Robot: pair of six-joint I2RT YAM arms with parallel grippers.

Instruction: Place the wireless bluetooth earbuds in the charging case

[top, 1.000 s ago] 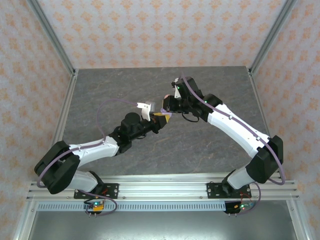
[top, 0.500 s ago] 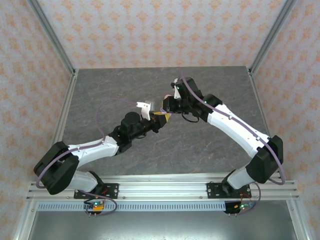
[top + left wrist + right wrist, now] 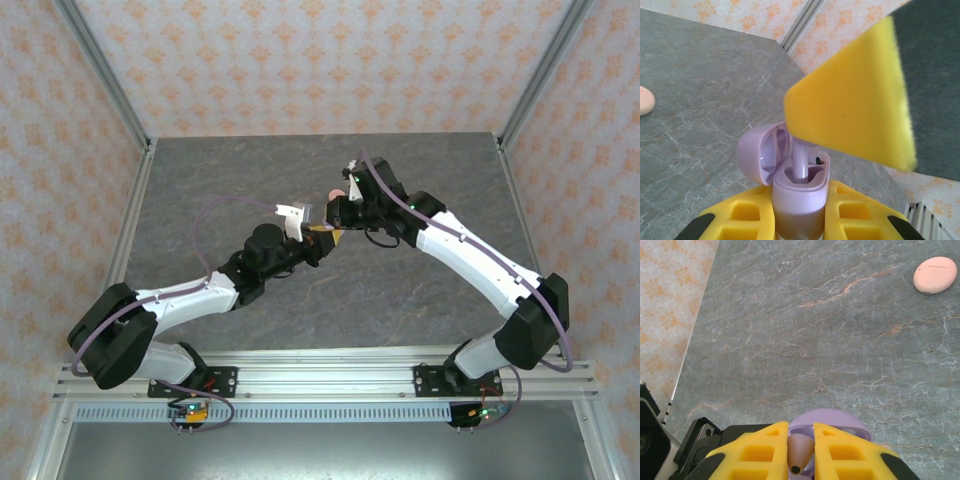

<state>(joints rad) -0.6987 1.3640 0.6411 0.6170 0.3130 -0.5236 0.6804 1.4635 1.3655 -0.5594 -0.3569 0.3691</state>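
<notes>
Near the middle of the grey table, the two arms are brought together, tip to tip. The left tool is closed tight on the lilac charging case, which is gripped by its lower body between the two yellow fingers and held upright above the table. The case's lid is swung open to one side on its hinge, and the moulded wells inside are exposed.

The right tool is seen directly over the case, its jaws nearly closed, and a lilac earbud is pinched between them with its stem pointing down. In the left wrist view the pale stem is seen standing in one well of the open case, and its upper part is hidden behind the broad yellow pad of the right tool (how deep the stem sits cannot be told). A small dark mark is seen in the neighbouring well; what it is cannot be made out.

From the right wrist camera the rounded lilac edge of the case is seen just beneath the fingers, and part of the black left arm is seen at the lower left.

A closed pale pink case is lying flat on the table, just beyond the two tools and apart from both.
</notes>
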